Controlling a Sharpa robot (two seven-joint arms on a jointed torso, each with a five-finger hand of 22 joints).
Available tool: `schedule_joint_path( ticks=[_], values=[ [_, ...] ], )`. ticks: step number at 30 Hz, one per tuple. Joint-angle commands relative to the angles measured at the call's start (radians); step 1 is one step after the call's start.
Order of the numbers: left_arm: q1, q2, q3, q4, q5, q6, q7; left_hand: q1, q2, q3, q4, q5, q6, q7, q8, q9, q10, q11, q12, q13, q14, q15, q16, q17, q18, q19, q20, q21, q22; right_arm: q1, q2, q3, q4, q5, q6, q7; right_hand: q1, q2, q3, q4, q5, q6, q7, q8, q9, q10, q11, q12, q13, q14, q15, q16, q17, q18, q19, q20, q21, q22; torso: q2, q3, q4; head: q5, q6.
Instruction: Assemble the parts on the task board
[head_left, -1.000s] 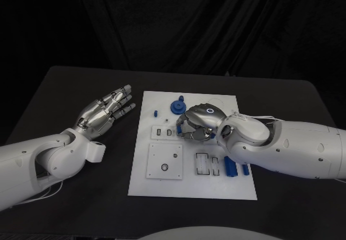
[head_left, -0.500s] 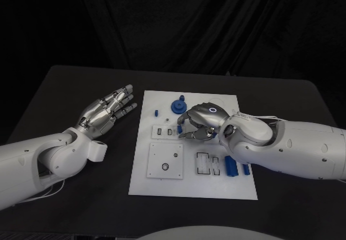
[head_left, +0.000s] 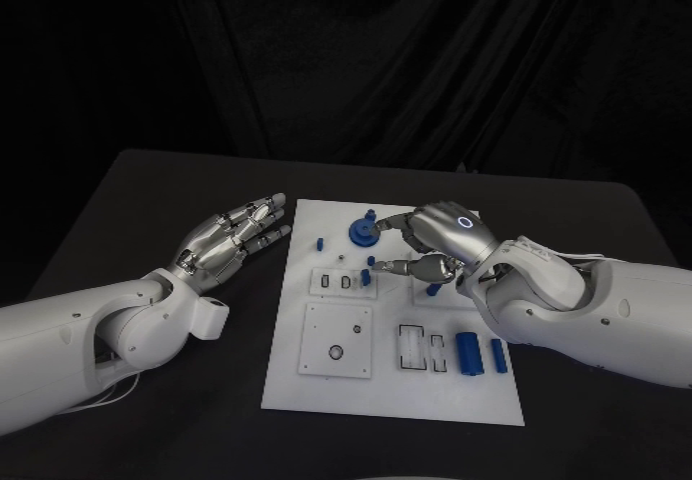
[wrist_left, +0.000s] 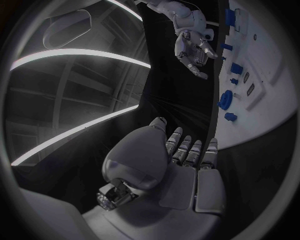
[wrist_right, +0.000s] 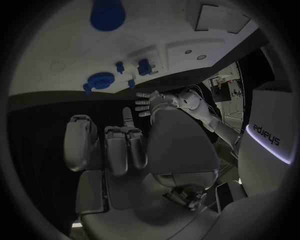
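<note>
Head view: the task board (head_left: 392, 390), one white plate, is seen lying flat in the middle of the black worktop (head_left: 144, 200). Blue parts are counted on it as far as visible: one round gear-like part (head_left: 362, 234) near the far edge with a small peg (head_left: 371, 214) just beyond it, one small piece (head_left: 320, 243) near the board's left edge, two small pieces (head_left: 369, 276) by the slotted block, and two long bars (head_left: 469, 353) lying side by side toward the near right corner; any parts under the right hand cannot be told. One square plate (head_left: 336, 341) with a hole is seen nearer the robot. The right hand (head_left: 428, 243) is held over the far middle of the board, fingers curled downward; whether anything is gripped cannot be told. The left hand (head_left: 235, 238) is held flat and spread, empty, just beside the board's left edge above the worktop. Dark drapes are seen behind. Against the earlier frame, the whole view has shifted, and the right hand has been lifted and uncurled somewhat, sitting farther from the slotted block.
</note>
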Motion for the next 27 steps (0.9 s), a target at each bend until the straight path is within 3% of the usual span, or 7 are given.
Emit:
schedule_joint_path(
  ticks=[1,5,7,10,16,21,27],
  values=[
    [0.016,0.008,0.001,-0.002,-0.067,-0.043,-0.001,0.015,-0.006,0.011,0.005,0.01,0.021,-0.001,0.006,0.002,0.034,0.021,0.043,0.006,0.039,0.011,0.034,0.008,0.009,0.037,0.004,0.023,0.011,0.014,-0.022,0.001,0.005,-0.004,-0.115,0.078,0.026,0.023,0.019,-0.002,0.035,0.024,-0.005,0.01,-0.003,0.098,-0.002,0.002,0.26,0.106,-0.001,0.003,0.263,0.01,0.012,-0.005,0.01,0.198,-0.018,0.0047,0.0024,0.005,0.008],
    [0.035,0.016,0.001,-0.005,-0.135,-0.114,-0.045,0.027,-0.02,0.024,0.016,0.02,0.064,0.01,0.011,0.005,0.143,0.077,0.184,0.028,0.2,0.042,0.169,0.039,-0.013,0.17,0.006,0.103,0.046,0.026,-0.042,0.0,-0.002,0.024,-0.094,0.1,0.099,0.067,0.057,-0.03,0.152,0.069,-0.008,0.023,-0.009,0.069,-0.006,-0.016,0.239,0.106,-0.005,0.003,0.263,0.013,0.002,-0.009,-0.004,0.194,-0.042,0.0103,0.0046,0.005,-0.008],
    [0.042,0.021,0.001,-0.01,-0.172,-0.146,-0.078,0.037,-0.028,0.04,0.02,0.013,0.106,0.039,0.019,0.009,0.262,0.127,0.304,0.054,0.394,0.079,0.329,0.08,-0.053,0.419,0.005,0.252,0.113,0.029,-0.047,0.0,-0.01,0.039,-0.079,0.101,0.127,0.076,0.072,-0.039,0.18,0.079,-0.004,0.021,-0.018,0.019,-0.004,-0.052,0.202,0.09,-0.003,-0.025,0.244,0.023,-0.025,-0.008,-0.047,0.18,-0.054,0.0141,0.0035,0.009,-0.018],
    [0.053,0.035,0.001,-0.025,-0.241,-0.184,-0.139,0.036,-0.036,0.05,0.025,0.006,0.136,0.063,0.024,0.011,0.345,0.136,0.377,0.078,0.485,0.07,0.42,0.103,-0.052,0.511,-0.003,0.309,0.136,0.031,-0.054,0.0,-0.027,0.067,-0.059,0.104,0.138,0.087,0.083,-0.035,0.201,0.104,0.0,0.025,-0.023,-0.025,-0.001,-0.087,0.166,0.072,-0.001,-0.058,0.222,0.032,-0.05,-0.007,-0.091,0.166,-0.068,0.0198,0.0004,0.018,-0.027],
    [0.074,0.084,0.001,-0.086,-0.313,-0.157,-0.198,-0.027,-0.032,0.046,0.033,-0.035,0.209,0.077,0.032,0.015,0.419,0.106,0.506,0.136,0.539,0.036,0.599,0.149,-0.043,0.634,-0.021,0.379,0.165,0.033,-0.075,-0.001,-0.058,0.107,-0.014,0.109,0.14,0.091,0.087,-0.029,0.205,0.121,0.002,0.027,-0.028,-0.044,0.001,-0.106,0.147,0.061,-0.001,-0.08,0.208,0.037,-0.063,-0.005,-0.118,0.158,-0.094,0.0278,-0.0064,0.041,-0.052],
    [0.082,0.15,0.001,-0.185,-0.336,-0.048,-0.135,-0.249,0.007,-0.104,0.03,-0.34,0.373,0.06,0.082,0.031,0.535,0.045,0.679,0.266,0.632,-0.016,0.827,0.272,-0.017,0.727,-0.051,0.495,0.235,0.033,-0.089,-0.001,-0.082,0.12,0.021,0.109,0.138,0.089,0.086,-0.023,0.191,0.129,0.002,0.026,-0.032,-0.052,0.001,-0.115,0.138,0.059,-0.001,-0.087,0.203,0.038,-0.064,-0.005,-0.127,0.155,-0.107,0.0331,-0.0113,0.046,-0.056],
    [0.084,0.201,0.001,-0.238,-0.449,-0.075,-0.155,-0.204,0.006,-0.076,0.033,-0.216,0.435,0.08,0.129,0.052,0.577,-0.014,0.917,0.585,0.655,-0.069,1.16,0.541,-0.02,0.7,-0.102,0.781,0.463,0.034,-0.093,-0.001,-0.096,0.126,0.028,0.098,0.137,0.088,0.083,-0.017,0.18,0.14,0.001,0.027,-0.035,-0.043,-0.001,-0.112,0.14,0.063,-0.003,-0.083,0.206,0.037,-0.056,-0.006,-0.122,0.157,-0.126,0.0443,-0.0222,0.051,-0.072]
  ],
)
